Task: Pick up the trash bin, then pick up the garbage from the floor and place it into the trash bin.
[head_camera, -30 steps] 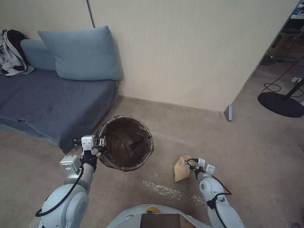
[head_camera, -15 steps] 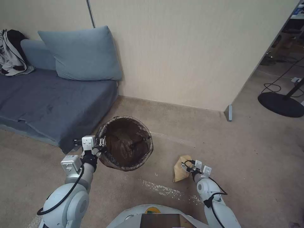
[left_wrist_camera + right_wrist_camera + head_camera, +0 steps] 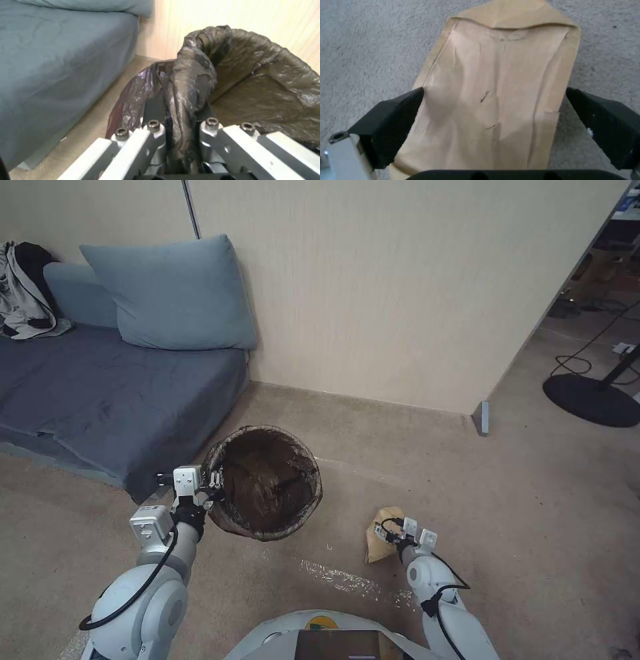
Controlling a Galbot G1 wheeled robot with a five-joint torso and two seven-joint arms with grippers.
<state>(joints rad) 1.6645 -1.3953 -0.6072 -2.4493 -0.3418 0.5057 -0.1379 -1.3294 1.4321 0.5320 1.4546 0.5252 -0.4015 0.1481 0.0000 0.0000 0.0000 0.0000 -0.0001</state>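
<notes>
Over at the left of the head view, the left gripper [image 3: 215,480] is pinching the bag-covered rim of the trash bin [image 3: 265,481], which is held up off the floor at lower centre-left, just off the corner of the blue-grey sofa [image 3: 113,393]. In the left wrist view the fingers [image 3: 151,110] are pressing together on a bunched fold of the dark liner, so I judge the hold may be more on plastic than on the bucket itself; the hanging weight could pull the bag loose or let the bin tilt and swing.

Moving right, the garbage [image 3: 381,533], a flat tan paper bag, is lying on the carpet [image 3: 533,500] at lower centre-right. The right gripper [image 3: 381,532] is hovering at its near end with fingers [image 3: 393,117] spread on either side of the paper, not yet squeezing it. Thin, flat paper may buckle or slide out as they close.

I am seeing no readable brand, label or writing on the bag, liner or bin.
</notes>
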